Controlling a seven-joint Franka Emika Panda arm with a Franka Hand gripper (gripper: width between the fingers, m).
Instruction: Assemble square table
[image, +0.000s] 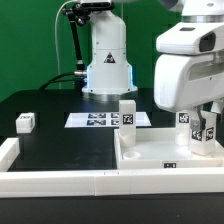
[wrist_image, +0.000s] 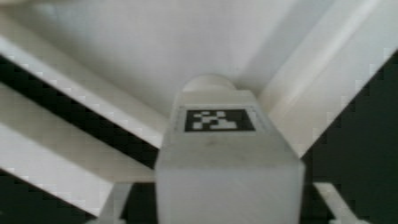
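End effector (image: 205, 135) straddles an upright leg (wrist_image: 222, 150) over the square panel (image: 150, 158), at 4 o'clock in the exterior view. It's pinching the leg. A second leg (image: 128, 112) stands at the panel's 11 o'clock corner, and a third leg (image: 25, 122) is at 9 o'clock on the desk (image: 60, 140).

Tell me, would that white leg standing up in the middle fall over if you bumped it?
The upright leg looks taller than wide, so a high bump would probably tip it. Its flat sides suggest it wouldn't roll far. It looks like hard plastic, so likely stiff.
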